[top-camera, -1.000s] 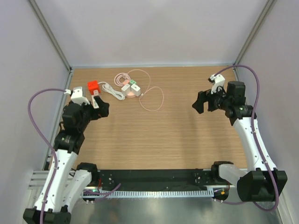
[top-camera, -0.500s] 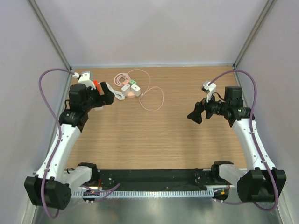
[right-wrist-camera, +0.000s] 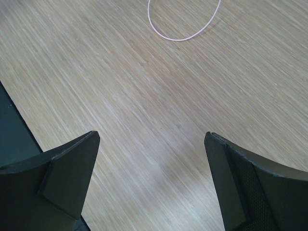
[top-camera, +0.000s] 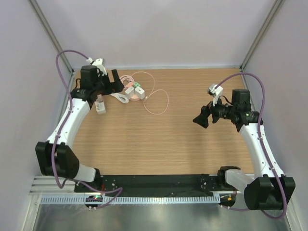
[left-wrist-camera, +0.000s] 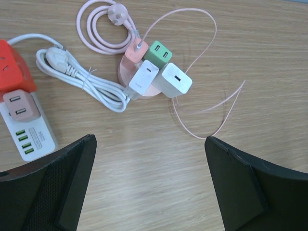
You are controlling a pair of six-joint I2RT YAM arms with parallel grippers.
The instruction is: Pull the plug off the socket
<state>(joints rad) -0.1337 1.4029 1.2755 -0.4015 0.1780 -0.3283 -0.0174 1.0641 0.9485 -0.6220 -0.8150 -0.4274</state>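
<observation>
A round pink socket [left-wrist-camera: 126, 72] lies towards the back of the table, left of centre, with a white charger [left-wrist-camera: 143, 80], a second white charger [left-wrist-camera: 173, 80], a green charger [left-wrist-camera: 160, 53] and a pink plug [left-wrist-camera: 134, 48] in it. It also shows in the top view [top-camera: 137, 95]. A white power strip [left-wrist-camera: 30, 134] carries a red cube adaptor [left-wrist-camera: 13, 67] and a pink charger [left-wrist-camera: 19, 104]. My left gripper [left-wrist-camera: 149, 192] is open and empty, hovering just short of the pink socket [top-camera: 114, 80]. My right gripper [top-camera: 201, 117] is open and empty over bare wood at the right [right-wrist-camera: 151, 183].
A coiled white cable [left-wrist-camera: 84, 81] lies between the strip and the pink socket. A coiled pink cord [left-wrist-camera: 98, 21] lies behind it. A thin pink wire loop [top-camera: 167, 102] trails to the right and shows in the right wrist view [right-wrist-camera: 183, 38]. Enclosure walls stand close on the left and behind.
My left arm has swung away from the near left towards the back, bringing its gripper over the strip and beside the pink socket. My right gripper has dropped slightly down and left.
</observation>
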